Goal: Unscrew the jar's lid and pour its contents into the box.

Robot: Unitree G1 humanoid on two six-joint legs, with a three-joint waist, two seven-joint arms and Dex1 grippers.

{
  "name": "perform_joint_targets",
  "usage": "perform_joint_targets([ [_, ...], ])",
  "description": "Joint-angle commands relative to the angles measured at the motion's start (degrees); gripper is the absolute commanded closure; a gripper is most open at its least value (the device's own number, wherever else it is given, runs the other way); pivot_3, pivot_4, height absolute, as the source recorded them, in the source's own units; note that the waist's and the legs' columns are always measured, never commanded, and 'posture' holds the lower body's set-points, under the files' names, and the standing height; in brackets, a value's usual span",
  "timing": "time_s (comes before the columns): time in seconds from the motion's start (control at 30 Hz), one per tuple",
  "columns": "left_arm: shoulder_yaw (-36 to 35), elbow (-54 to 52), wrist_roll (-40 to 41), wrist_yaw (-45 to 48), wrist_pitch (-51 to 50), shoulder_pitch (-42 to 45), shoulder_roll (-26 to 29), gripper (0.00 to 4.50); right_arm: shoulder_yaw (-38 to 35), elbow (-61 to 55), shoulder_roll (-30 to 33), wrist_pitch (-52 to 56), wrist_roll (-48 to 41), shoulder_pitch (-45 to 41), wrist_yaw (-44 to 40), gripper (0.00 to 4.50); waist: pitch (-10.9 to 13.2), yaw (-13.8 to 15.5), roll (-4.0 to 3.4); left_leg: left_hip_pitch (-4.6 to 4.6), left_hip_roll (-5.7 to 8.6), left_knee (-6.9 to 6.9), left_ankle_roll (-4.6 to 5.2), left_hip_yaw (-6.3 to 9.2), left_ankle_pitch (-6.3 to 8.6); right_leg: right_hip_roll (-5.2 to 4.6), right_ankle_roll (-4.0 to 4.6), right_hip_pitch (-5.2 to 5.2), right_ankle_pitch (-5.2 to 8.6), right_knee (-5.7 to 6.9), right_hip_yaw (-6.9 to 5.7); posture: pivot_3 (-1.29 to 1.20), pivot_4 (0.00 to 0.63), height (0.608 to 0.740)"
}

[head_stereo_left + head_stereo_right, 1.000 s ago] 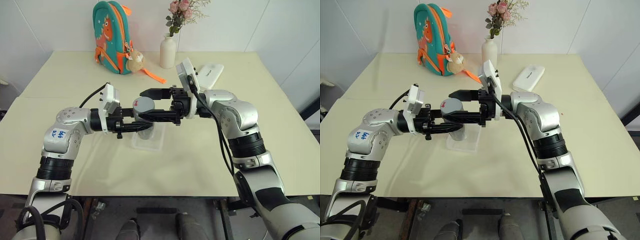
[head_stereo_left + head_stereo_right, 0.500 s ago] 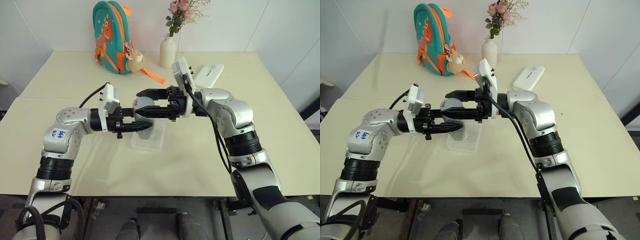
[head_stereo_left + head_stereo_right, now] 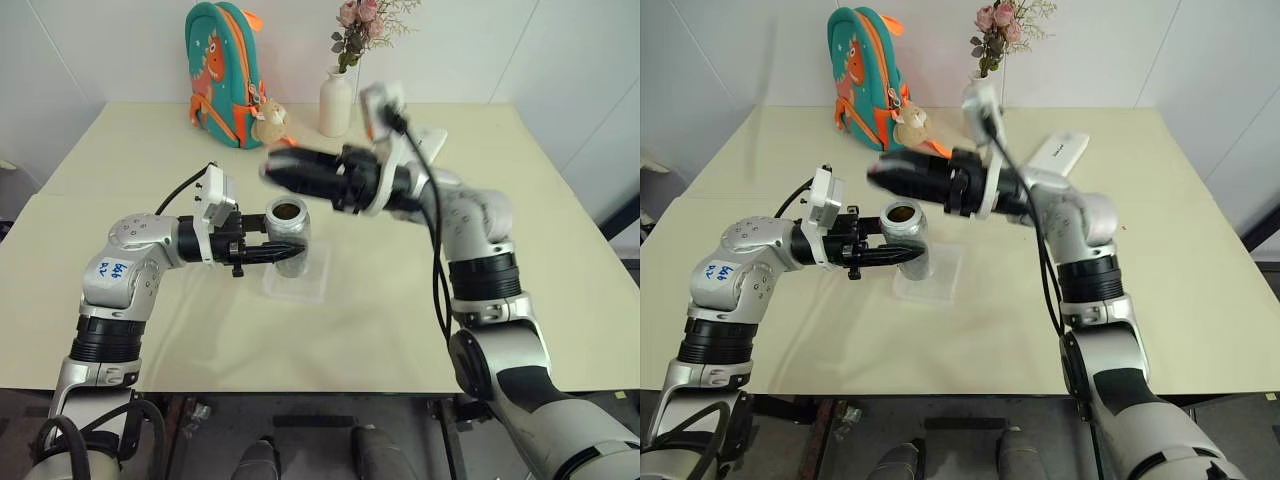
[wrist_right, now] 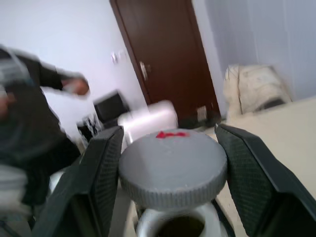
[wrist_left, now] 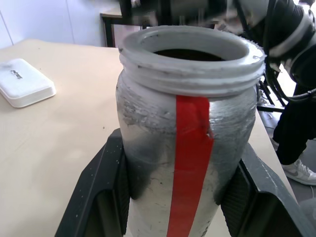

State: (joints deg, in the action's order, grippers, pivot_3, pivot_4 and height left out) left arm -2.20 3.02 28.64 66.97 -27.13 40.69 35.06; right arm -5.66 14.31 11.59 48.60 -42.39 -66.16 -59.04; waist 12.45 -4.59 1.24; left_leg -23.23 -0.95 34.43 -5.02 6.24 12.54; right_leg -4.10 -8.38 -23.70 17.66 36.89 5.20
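jar [image 3: 288, 236]: upright, mouth uncovered, clasped round its body between the fingers of the left gripper [image 3: 278, 252], directly above the box; red strip down its side.
lid [image 4: 173, 167]: off the jar, pinched between the two pads of the right gripper [image 3: 280, 172], which hangs just above and behind the jar's mouth; a small red mark on its top face.
contents [image 3: 289, 210]: brown matter seen down inside the jar's mouth; single pieces cannot be told apart.
box [image 3: 312, 283]: clear tray on the table [image 3: 400, 320], under and just ahead of the left gripper's tips; it looks unfilled.
step in hand: judged as unscrewing finished, lid being carried clear; pouring not yet begun.
next move: likely calls for parking the lid aside, then tipping the jar's mouth down over the box while the grip stays firm.
writing: blue handwritten marks on a white sticker [image 3: 114, 268] on the left arm, not legible; faint print on the white case [image 5: 22, 89], too small to read.
no brand name readable on the jar.
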Motion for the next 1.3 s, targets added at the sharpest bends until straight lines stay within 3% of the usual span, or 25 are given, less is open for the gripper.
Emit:
perform_joint_targets([
  [0.03, -1.04, -2.26, 0.94, -0.16, -0.11, -0.29, 0.98, 2.57, -1.61, -2.48, 1.56, 0.93, -1.47, 0.52, 1.93, 1.52, 0.00, 0.08, 0.00, 0.00, 0.00, 0.00, 0.00, 0.00, 0.00, 0.00, 0.00, 0.01, 0.00, -0.02, 0.00, 0.00, 0.150, 0.740],
  [0.3, -1.71, -2.55, 1.45, -0.27, -0.42, -0.75, 1.88, 2.57, -6.27, -5.45, 11.50, -12.49, 7.59, 10.54, 9.60, 1.52, 0.00, 0.97, 0.00, -0.04, 0.02, -0.07, 0.00, -0.02, 0.00, 0.00, 0.00, 0.00, 0.00, -0.15, 0.00, 0.00, 0.150, 0.740],
  [0.43, -2.38, -1.57, 1.72, -0.37, -0.38, -0.73, 2.44, 2.57, -7.44, -7.34, 17.70, -25.62, 18.75, 24.47, 15.60, 1.52, -0.02, 1.47, 0.03, -0.03, 0.00, -0.20, 0.01, -0.02, 0.01, 0.01, -0.01, 0.00, 0.01, -0.32, 0.00, 0.00, 0.150, 0.740],
  [0.73, -1.85, -0.05, 1.65, -0.69, -0.38, 1.08, 0.81, 2.57, -6.87, 2.08, 16.25, -41.39, 26.50, 39.37, 21.20, 1.52, -0.01, 0.92, 0.02, 0.09, 0.02, -0.23, 0.05, -0.29, 0.00, -0.01, -0.08, 0.02, 0.02, -0.33, 0.21, 0.00, 0.150, 0.740],
  [0.93, -1.70, 0.05, 1.53, -0.69, -0.48, 1.60, 0.56, 2.57, -6.70, 6.53, 14.46, -43.02, 26.48, 40.36, 22.27, 1.52, -0.01, 1.06, 0.02, 0.09, 0.05, -0.16, 0.04, -0.31, -0.04, -0.02, -0.17, 0.05, -0.04, -0.30, 0.31, 0.00, 0.150, 0.740],
  [1.13, -2.46, -0.08, 1.62, -1.05, -0.49, 1.37, 0.95, 2.57, -6.83, 7.28, 15.46, -39.86, 24.03, 38.91, 18.53, 0.06, -0.01, 1.20, 0.02, 0.10, 0.05, -0.15, 0.03, -0.31, -0.04, 0.00, -0.18, 0.09, -0.05, -0.33, 0.32, 0.00, 0.150, 0.740],
  [1.3, -3.21, 0.07, 1.44, -1.60, -0.10, 1.26, 1.54, 2.57, -6.90, -0.30, 18.05, -34.31, 19.42, 33.72, 14.27, 0.06, 0.00, 1.04, 0.00, 0.10, 0.05, -0.13, 0.03, -0.33, -0.04, -0.01, -0.21, 0.08, -0.06, -0.31, 0.34, 0.00, 0.150, 0.740],
])
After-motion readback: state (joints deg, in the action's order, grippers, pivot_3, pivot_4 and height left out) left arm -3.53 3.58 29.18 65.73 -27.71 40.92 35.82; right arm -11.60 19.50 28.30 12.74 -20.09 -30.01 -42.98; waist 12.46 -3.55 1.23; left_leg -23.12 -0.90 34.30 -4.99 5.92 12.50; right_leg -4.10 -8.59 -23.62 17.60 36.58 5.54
